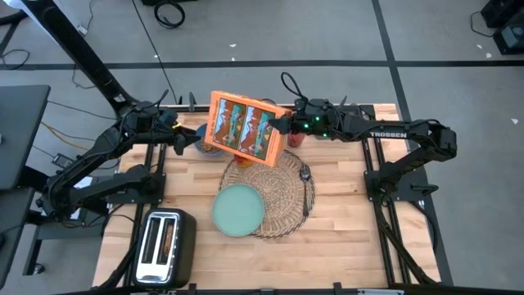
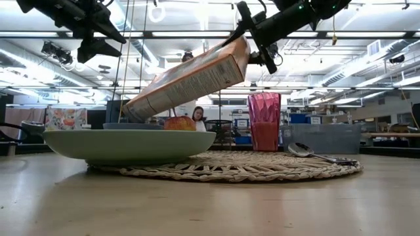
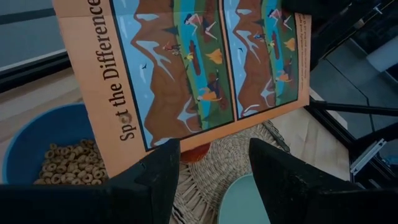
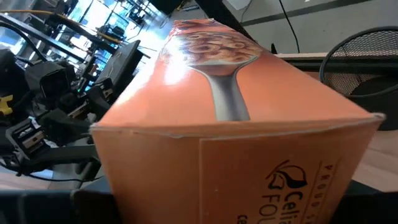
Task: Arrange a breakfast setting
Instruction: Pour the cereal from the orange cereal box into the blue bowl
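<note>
The orange cereal box (image 1: 246, 127) hangs tilted over the table's far middle, shut in my right gripper (image 1: 282, 125). Its lower end is over the blue bowl (image 3: 37, 146), which holds cereal rings. My left gripper (image 3: 208, 168) is open and empty beside the bowl, left of the box. The pale teal plate (image 1: 238, 209) lies on the near left part of the round wicker placemat (image 1: 278, 192). The dark spoon (image 1: 305, 184) lies on the mat's right side. The red apple (image 2: 178, 123) sits under the box. The translucent red cup (image 2: 264, 121) stands at the mat's far right edge. My right gripper pinches the cereal box at its raised right end (image 2: 239, 56), one finger on the upper broad face and one on the lower. The fingers come from the table's right, along the box. The box is lifted clear and slopes down toward the left, over the bowl.
A silver toaster (image 1: 164, 246) stands at the table's near left corner. Bare wood lies on the near right part of the table (image 1: 344, 238). A person (image 2: 197, 117) shows far behind the table in the low view.
</note>
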`<control>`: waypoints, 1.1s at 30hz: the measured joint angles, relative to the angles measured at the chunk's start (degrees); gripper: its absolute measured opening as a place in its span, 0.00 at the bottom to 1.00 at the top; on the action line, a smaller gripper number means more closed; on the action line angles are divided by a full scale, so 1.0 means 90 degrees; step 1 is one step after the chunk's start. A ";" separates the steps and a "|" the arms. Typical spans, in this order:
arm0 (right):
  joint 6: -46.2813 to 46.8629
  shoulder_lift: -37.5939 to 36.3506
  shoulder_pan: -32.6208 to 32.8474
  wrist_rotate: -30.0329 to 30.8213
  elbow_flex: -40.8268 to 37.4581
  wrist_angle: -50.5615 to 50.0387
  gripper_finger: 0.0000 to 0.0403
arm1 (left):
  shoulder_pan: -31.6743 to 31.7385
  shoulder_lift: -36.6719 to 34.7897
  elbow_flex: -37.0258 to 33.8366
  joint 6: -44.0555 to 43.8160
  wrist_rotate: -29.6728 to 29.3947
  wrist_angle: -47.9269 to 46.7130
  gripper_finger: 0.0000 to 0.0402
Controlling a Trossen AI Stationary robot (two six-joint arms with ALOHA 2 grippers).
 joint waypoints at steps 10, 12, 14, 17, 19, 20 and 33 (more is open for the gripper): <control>-0.0194 -0.0009 0.0075 -0.0044 -0.0005 0.0069 0.61 | 0.0000 0.0000 0.0000 -0.0002 0.0004 0.0086 0.49; -0.0223 -0.0010 0.0073 -0.0045 -0.0005 0.0059 0.61 | 0.0000 0.0000 0.0000 -0.0013 0.0004 0.0148 0.49; -0.0541 -0.0010 0.0078 -0.0044 -0.0007 0.0116 0.61 | 0.0000 0.0000 0.0000 -0.0013 0.0004 0.0186 0.49; -0.0981 -0.0011 0.0089 -0.0050 0.0003 0.0304 0.61 | 0.0000 0.0000 0.0000 -0.0014 0.0002 0.0241 0.49; -0.1305 -0.0011 0.0077 -0.0064 0.0005 0.0232 0.61 | 0.0000 0.0000 0.0000 -0.0015 0.0004 0.0281 0.49; -0.1461 -0.0009 0.0077 -0.0068 0.0001 0.0175 0.61 | 0.0000 0.0000 0.0000 -0.0014 0.0004 0.0290 0.49; -0.3562 -0.0007 0.0086 -0.0109 -0.0005 0.0411 0.61 | 0.0000 0.0000 0.0000 -0.0064 0.0004 0.0462 0.49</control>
